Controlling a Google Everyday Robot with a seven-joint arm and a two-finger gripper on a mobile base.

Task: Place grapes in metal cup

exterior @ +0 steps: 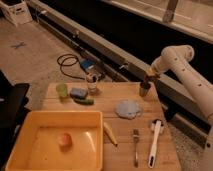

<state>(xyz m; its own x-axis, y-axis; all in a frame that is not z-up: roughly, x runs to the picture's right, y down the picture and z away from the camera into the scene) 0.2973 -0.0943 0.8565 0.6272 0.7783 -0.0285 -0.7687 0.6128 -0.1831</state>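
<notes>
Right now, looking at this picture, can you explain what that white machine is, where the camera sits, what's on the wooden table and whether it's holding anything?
The white thing on the right is a robot arm. Its gripper, a two-finger claw, hangs just above the metal cup at the table's far edge, fingers shut. Something small and dark shows at its tip, likely the grapes, but I can't be sure. There is one camera, looking down at the wooden table from its near side. On it: a yellow tub with a small orange item inside, a pale green cup, a blue sponge, a cucumber, a glass jar, a blue-grey cloth, a fork and a white brush.
</notes>
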